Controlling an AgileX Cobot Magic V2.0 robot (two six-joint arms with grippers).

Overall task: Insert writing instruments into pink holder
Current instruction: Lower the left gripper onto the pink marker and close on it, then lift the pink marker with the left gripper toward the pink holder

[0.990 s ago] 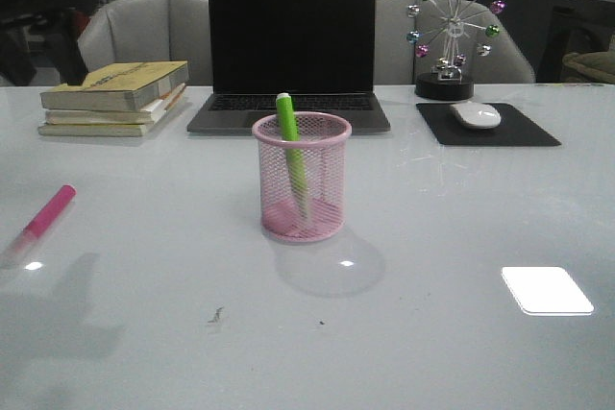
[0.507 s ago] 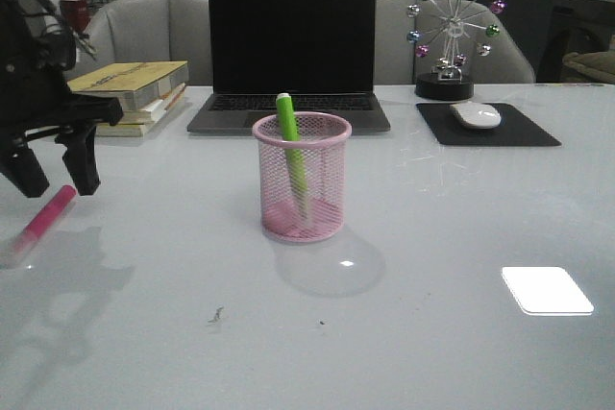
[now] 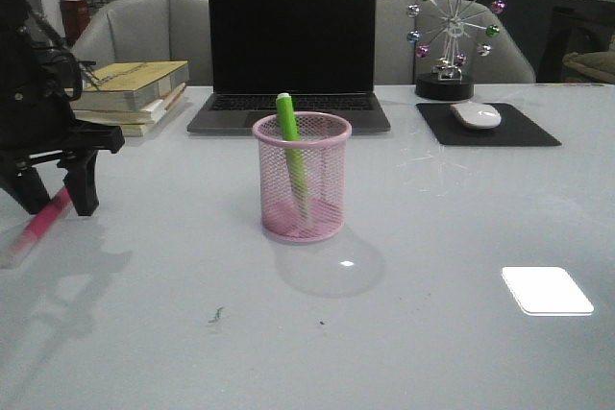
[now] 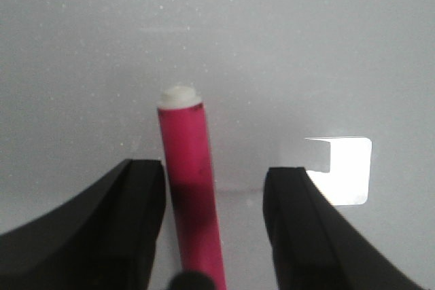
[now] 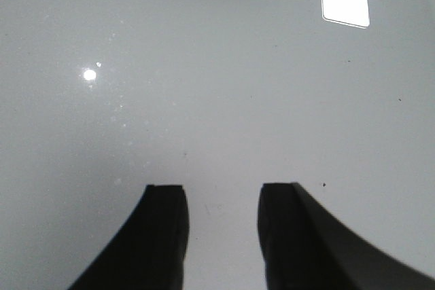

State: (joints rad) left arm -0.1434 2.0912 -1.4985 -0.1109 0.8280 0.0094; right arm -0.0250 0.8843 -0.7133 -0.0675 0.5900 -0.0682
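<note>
The pink holder [image 3: 302, 178] stands upright in the middle of the table, and the green marker [image 3: 291, 153] leans inside it with its top above the rim. The magenta marker [image 3: 42, 221] [image 4: 189, 188] lies flat on the table at the far left. My left gripper [image 3: 58, 197] [image 4: 214, 174] is open and lowered around it, one finger on each side, the marker nearer one finger. The right gripper [image 5: 221, 198] is open over bare table and does not show in the front view.
A stack of books [image 3: 125, 95] lies behind the left arm. A laptop [image 3: 291, 50] stands behind the holder. At the back right are a black mouse pad [image 3: 524, 132] with a white mouse [image 3: 476, 115] and a beaded wheel ornament [image 3: 450, 36].
The left arm came down over the magenta marker; its open fingers now straddle it. Holder and green marker have not moved.
</note>
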